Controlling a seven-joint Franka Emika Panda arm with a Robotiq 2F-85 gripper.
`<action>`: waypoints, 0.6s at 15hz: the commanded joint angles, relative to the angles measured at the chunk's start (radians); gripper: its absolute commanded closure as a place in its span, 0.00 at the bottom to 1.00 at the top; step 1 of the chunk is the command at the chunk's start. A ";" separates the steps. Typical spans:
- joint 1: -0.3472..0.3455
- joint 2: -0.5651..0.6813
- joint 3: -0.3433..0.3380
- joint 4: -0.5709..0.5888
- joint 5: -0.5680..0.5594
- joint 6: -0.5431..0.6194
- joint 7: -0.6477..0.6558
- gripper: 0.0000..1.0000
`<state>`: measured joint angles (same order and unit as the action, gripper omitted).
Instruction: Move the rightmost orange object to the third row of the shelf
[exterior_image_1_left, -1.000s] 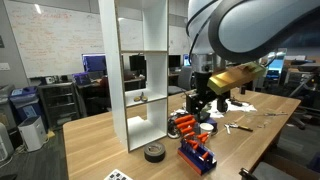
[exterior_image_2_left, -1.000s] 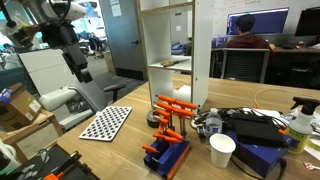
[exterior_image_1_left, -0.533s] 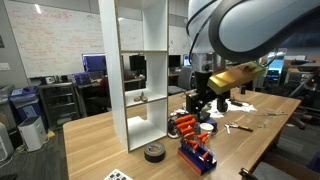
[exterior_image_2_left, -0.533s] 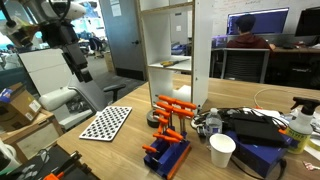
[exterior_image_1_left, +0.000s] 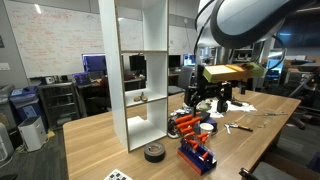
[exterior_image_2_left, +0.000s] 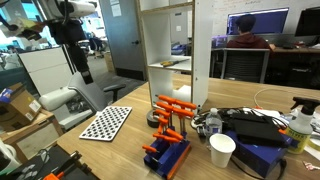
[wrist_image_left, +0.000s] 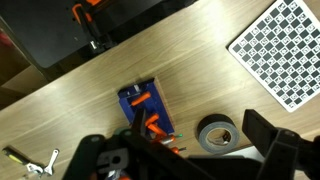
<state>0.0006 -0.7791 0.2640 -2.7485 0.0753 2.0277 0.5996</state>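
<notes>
The tall white shelf (exterior_image_1_left: 140, 70) stands on the wooden table and shows in both exterior views (exterior_image_2_left: 180, 60). In front of it a blue rack (exterior_image_1_left: 197, 157) (exterior_image_2_left: 168, 152) (wrist_image_left: 133, 104) carries several small orange pieces (exterior_image_2_left: 175, 104) (wrist_image_left: 153, 126). I cannot tell which of them lies furthest right. My gripper (wrist_image_left: 185, 160) hangs high above the rack and the tape roll, open and empty. It also shows in both exterior views (exterior_image_1_left: 205, 98) (exterior_image_2_left: 78, 62), well clear of the table.
A black tape roll (wrist_image_left: 218, 132) (exterior_image_1_left: 153, 152) lies beside the rack. A checkerboard sheet (exterior_image_2_left: 105, 122) (wrist_image_left: 285, 50), a white cup (exterior_image_2_left: 222, 150), a yellow-and-black tool (exterior_image_1_left: 183, 125) and assorted clutter at the far table end (exterior_image_2_left: 255, 125) share the table.
The arm has shifted a little and turned, with the gripper at the same height. Nothing on the table has moved.
</notes>
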 joint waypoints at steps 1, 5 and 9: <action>-0.050 0.094 -0.019 0.021 0.060 0.070 0.102 0.00; -0.112 0.256 -0.017 0.030 0.060 0.224 0.247 0.00; -0.169 0.447 -0.035 0.022 0.028 0.434 0.407 0.00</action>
<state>-0.1325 -0.4832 0.2437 -2.7496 0.1234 2.3288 0.8921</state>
